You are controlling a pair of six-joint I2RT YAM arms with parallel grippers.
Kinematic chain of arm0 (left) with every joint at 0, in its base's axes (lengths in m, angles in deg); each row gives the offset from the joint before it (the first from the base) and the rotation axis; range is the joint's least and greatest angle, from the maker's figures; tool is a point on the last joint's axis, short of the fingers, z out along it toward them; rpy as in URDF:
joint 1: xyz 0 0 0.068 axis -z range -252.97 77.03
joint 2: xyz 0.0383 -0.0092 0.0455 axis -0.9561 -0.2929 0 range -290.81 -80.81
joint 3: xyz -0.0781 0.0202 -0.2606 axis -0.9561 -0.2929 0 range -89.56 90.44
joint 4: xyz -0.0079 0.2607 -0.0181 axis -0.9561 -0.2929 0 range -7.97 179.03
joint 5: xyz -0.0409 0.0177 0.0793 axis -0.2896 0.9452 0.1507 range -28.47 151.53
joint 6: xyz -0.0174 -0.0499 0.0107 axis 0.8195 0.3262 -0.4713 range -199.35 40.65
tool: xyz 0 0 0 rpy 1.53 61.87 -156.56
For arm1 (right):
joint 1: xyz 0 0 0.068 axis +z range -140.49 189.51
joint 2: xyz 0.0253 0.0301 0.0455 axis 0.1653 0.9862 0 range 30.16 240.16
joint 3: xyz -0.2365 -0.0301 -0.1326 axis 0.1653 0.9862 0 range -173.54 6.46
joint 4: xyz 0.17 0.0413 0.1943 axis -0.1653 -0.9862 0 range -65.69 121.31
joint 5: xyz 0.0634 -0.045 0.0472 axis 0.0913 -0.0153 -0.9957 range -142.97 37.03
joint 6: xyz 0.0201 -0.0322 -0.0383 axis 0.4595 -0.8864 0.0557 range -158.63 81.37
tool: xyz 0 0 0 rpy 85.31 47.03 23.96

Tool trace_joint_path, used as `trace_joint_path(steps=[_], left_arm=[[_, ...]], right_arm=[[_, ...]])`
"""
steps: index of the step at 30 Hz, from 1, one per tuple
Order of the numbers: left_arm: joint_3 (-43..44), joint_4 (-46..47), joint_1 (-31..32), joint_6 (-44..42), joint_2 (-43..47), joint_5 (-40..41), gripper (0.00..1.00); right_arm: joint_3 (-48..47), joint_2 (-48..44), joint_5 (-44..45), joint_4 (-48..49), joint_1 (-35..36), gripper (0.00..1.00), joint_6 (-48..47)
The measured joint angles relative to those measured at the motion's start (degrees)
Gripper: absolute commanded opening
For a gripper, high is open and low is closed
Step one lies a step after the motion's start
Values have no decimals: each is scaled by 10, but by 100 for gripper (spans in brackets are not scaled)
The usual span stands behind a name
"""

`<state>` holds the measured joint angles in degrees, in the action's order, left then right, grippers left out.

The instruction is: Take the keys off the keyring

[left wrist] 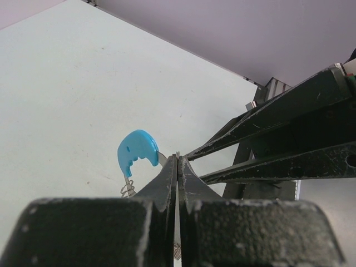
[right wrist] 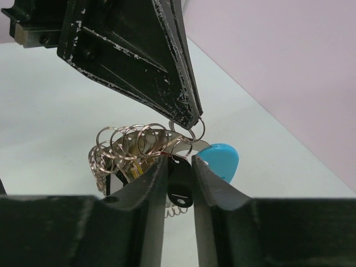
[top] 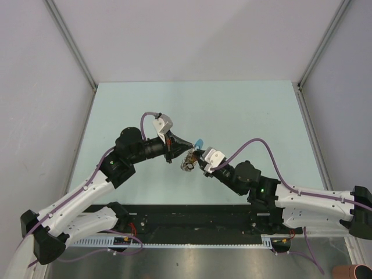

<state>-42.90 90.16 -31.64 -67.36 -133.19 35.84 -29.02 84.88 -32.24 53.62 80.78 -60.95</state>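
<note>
Right wrist: dark key (right wrist: 181,192) between right gripper's part-open fingers, pinching keyring (right wrist: 130,139) with left gripper (right wrist: 192,119). Likely mid-removal. Next probably calls for sliding key off keyring.

We see a pale green table (top: 232,110) with plain walls (top: 35,87) left, right and far. A black strip (top: 192,218) runs along its near edge.

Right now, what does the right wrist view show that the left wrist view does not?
Only the right wrist view: the keyring as bunched silvery rings, and a dark key between the part-open jaws of the right pincer. Only the left wrist view: the left pincer from behind, shut on a metal sliver of the keyring. Both: the light-blue piece and the table.
</note>
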Motion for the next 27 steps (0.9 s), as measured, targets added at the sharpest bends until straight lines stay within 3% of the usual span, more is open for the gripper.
trace_joint_path(steps=[2,11,20,27], left_arm=[[0,0,0,0,0,0,0],[7,-4,0,0,0,1,0],[7,-4,0,0,0,0,0],[7,-4,0,0,0,0,0]], right_arm=[[0,5,11,6,3,18,-2],[0,7,64,17,11,17,-4],[0,14,45,24,11,20,-3],[0,27,34,47,12,16,-3]])
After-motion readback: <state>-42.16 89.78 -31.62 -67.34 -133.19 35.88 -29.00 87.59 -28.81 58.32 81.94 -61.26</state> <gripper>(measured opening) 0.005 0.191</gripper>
